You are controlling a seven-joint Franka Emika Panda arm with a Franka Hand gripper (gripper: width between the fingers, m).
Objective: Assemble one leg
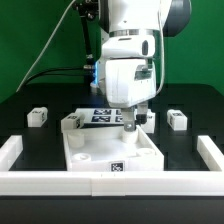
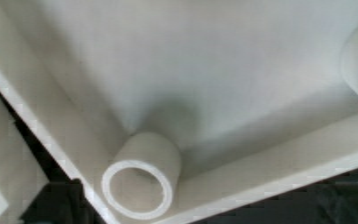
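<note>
In the exterior view my gripper reaches down at the far right corner of the wide white panel. Its fingertips are dark and small there, and I cannot tell whether they are open or shut. A leg, a small white block, stands just at the exterior view's right of the fingers. Other legs stand at the exterior view's left, by the panel's far left corner, and at the right. The wrist view shows the panel's inner face very close, with a round corner socket. Both dark fingertips show there, at the bottom left and bottom right.
The marker board lies behind the panel. White rails run along the front and both front sides of the black table. Cables hang behind the arm against the green backdrop.
</note>
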